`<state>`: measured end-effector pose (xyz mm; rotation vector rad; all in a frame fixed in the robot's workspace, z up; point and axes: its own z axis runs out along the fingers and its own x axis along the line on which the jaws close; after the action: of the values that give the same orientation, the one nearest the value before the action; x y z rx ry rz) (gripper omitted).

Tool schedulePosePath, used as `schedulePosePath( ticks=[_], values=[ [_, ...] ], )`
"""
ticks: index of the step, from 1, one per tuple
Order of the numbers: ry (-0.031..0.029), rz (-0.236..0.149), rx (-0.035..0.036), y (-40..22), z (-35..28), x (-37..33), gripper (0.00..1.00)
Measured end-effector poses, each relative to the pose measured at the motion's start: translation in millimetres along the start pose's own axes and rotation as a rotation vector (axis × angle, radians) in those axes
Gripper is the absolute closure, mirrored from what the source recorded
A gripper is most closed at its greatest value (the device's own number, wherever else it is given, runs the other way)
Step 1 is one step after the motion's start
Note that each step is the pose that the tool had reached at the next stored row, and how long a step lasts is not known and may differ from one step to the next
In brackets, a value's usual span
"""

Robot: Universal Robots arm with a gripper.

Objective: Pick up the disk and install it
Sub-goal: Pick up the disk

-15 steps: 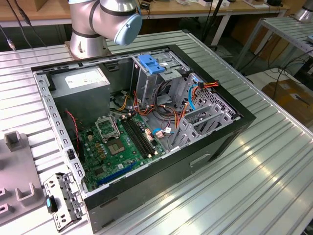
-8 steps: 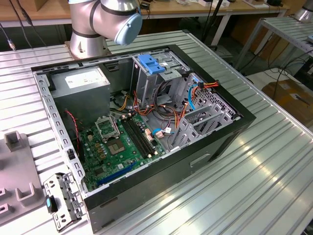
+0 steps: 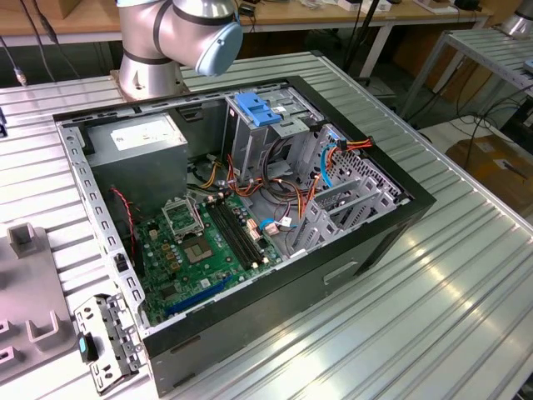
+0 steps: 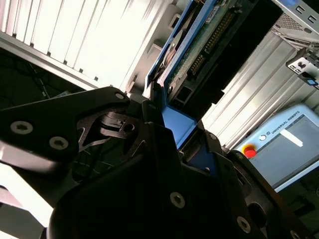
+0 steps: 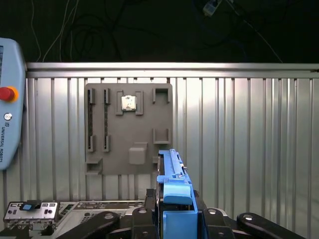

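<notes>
While the hand (image 5: 177,221) pinches the disk (image 5: 173,174) by one short end, its long axis runs straight out from the hand, over the ribbed bench (image 5: 249,149).

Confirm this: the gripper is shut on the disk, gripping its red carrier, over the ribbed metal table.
Wrong colour: the disk has a blue carrier, not a red one. The first wrist view shows the gripper shut on the disk, gripping its blue carrier, over the ribbed metal table.
</notes>
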<state>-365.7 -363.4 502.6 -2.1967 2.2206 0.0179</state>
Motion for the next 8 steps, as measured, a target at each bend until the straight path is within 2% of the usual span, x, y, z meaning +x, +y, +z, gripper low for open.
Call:
schedulePosePath(
  ticks=[4, 8],
  values=[
    [0.0001, 0.000, 0.0000, -7.2, 0.0, -0.1, 0.63],
    [0.0000, 0.000, 0.0001, -9.2, 0.1, 1.2, 0.63]
  ],
)
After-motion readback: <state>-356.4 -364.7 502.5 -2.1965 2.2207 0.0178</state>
